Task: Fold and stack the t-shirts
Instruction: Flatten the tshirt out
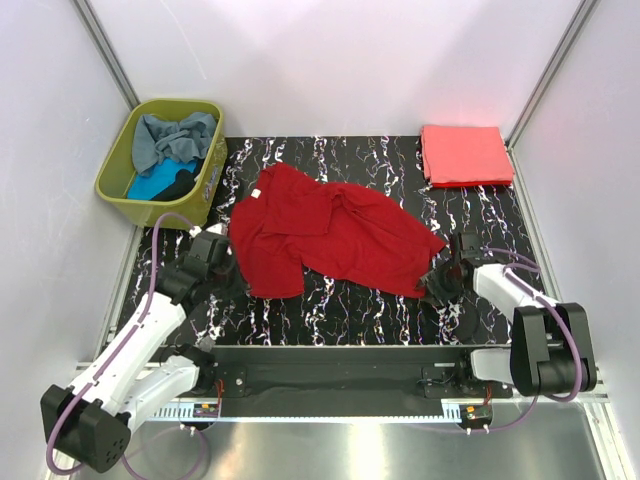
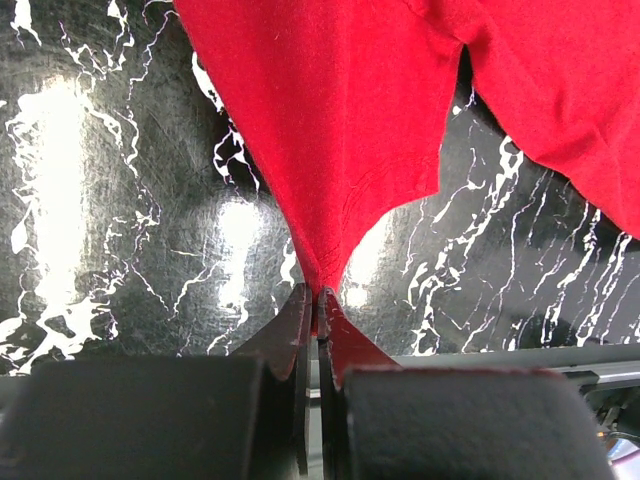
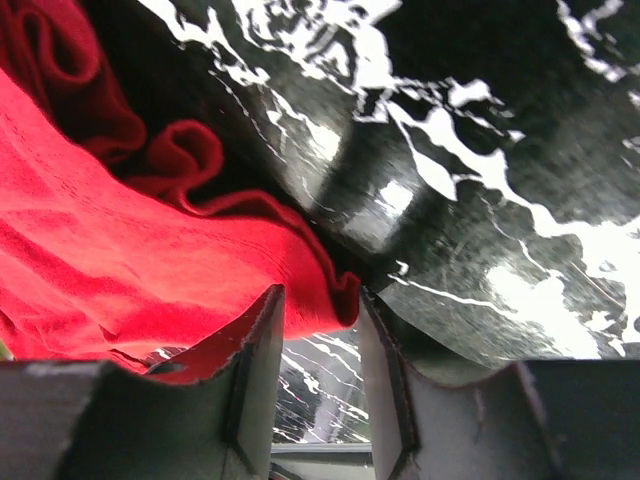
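A large dark red t-shirt [image 1: 330,235] lies crumpled across the middle of the black marbled table [image 1: 330,310]. My left gripper [image 1: 232,262] is at the shirt's left edge. In the left wrist view the left gripper [image 2: 318,295] is shut on a pinched point of the red cloth [image 2: 340,120]. My right gripper [image 1: 437,283] is at the shirt's right corner. In the right wrist view the right gripper [image 3: 320,300] has its jaws apart, with the red hem [image 3: 130,250] lying between the fingertips. A folded coral-pink t-shirt [image 1: 465,153] rests at the back right.
An olive-green basket [image 1: 115,170] stands at the back left and holds grey-blue [image 1: 175,135], turquoise [image 1: 150,185] and black [image 1: 178,185] shirts. White walls close in the table on the left, back and right.
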Motion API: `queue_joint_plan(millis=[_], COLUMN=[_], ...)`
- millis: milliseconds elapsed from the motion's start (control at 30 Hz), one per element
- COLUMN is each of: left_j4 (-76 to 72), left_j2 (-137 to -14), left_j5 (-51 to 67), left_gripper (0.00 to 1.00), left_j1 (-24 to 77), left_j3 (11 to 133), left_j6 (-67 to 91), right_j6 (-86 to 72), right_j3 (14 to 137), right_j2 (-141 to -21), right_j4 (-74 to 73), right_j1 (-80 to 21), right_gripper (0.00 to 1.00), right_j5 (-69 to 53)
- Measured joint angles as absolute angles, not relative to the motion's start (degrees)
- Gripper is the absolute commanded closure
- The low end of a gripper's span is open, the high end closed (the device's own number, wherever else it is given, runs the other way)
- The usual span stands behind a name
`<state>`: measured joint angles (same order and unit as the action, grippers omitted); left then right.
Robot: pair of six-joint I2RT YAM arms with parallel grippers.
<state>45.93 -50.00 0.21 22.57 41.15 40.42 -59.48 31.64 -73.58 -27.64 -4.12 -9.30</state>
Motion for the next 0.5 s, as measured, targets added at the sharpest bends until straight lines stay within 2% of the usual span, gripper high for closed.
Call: queue_joint_plan(millis=[33,67,167,367,500], left_j4=[46.0,46.2,47.1,50.0,52.1], left_j2=[-49.8,-49.6,-48.8,-48.3,-50.9], left_j5=[0.2,0.1,-0.5,-3.6,-8.6], left_gripper=[1.0,1.0,1.0,1.0,1.0], left_j1=[22.6,22.6,22.6,22.6,22.6], left_j3=[41.2,41.2,41.7,47.6,60.1], left_j6=[40.6,40.7,41.0,40.1,37.6], right_j6=[-59.2,-58.9,-58.2,-56.2,-53.1], right_j3=[32.0,32.2,32.2,33.8,40.6], right_j2=[-74.2,-74.6,-75.4,-74.7,-69.2], right_j4=[-27.5,-27.1,-26.8,-29.7,-36.6], right_j1=[-4.1,-4.1,-4.1,-4.1,-4.0], right_gripper=[0.66,0.79,1.0,1.0,1.0], right_j5=[-9.3,-9.2,-8.9,-9.1,-8.4])
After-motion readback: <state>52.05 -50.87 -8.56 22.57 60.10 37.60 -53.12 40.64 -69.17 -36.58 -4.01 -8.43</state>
